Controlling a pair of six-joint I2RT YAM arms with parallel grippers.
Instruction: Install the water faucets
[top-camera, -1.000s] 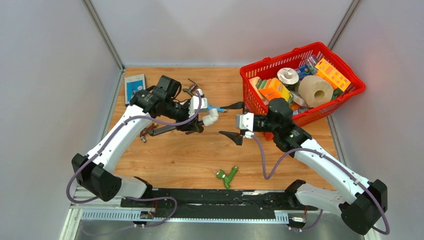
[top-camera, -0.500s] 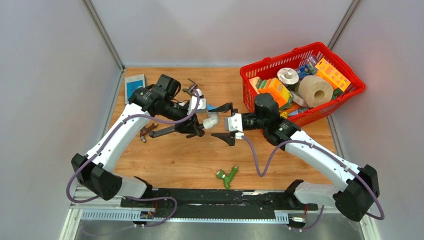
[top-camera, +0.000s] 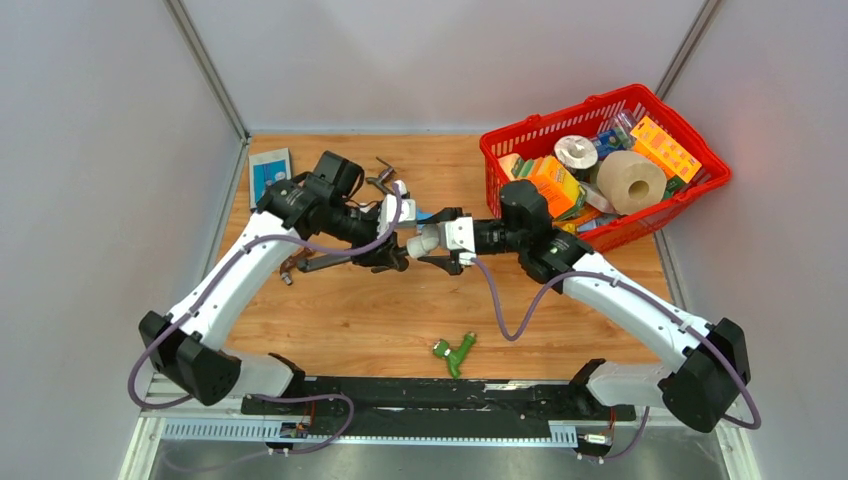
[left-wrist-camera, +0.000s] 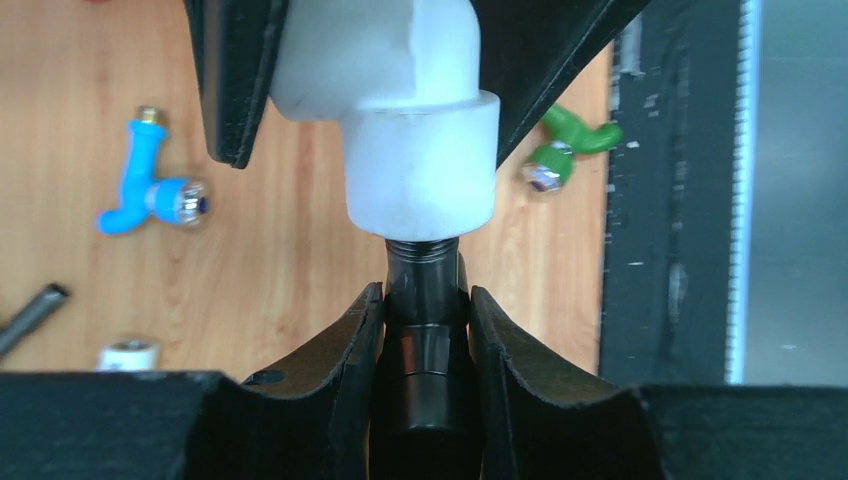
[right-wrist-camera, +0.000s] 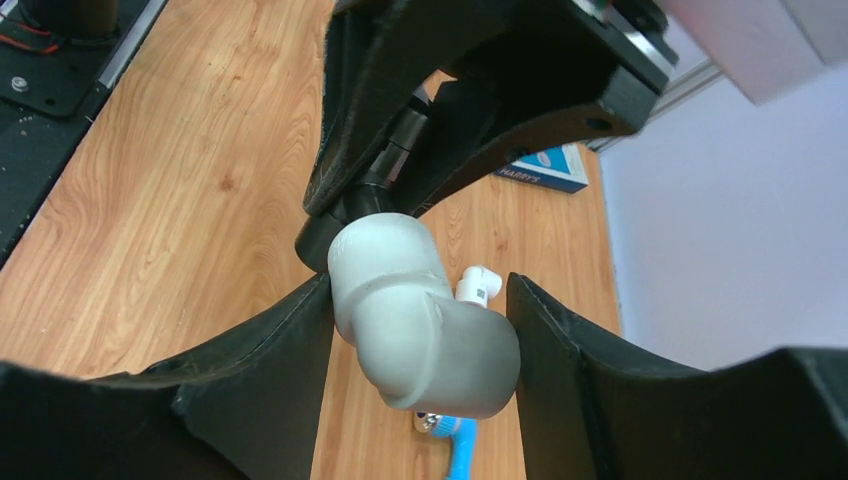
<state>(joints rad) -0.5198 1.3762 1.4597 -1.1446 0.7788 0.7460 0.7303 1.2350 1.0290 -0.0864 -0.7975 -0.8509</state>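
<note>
One white elbow (right-wrist-camera: 425, 330) between parted right fingers (right-wrist-camera: 570, 370), threaded onto dark faucet (left-wrist-camera: 425, 330) clamped in left fingers (left-wrist-camera: 345, 370).

The elbow fitting (top-camera: 424, 241) sits between the left pincer (top-camera: 398, 252) and right pincer (top-camera: 446, 238); a faucet (top-camera: 453, 351) lies on the table (top-camera: 340, 310) nearer the bases.

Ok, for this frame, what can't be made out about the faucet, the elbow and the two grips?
- Dark-grey faucet: its lever and far end are hidden by the left gripper in both wrist views.
- White elbow: thread depth is unseen; the joint sits inside it.
- Right gripper: pad contact with the elbow is unclear; one side shows a gap.
- Red basket: small items are too small to identify from the top view.
</note>
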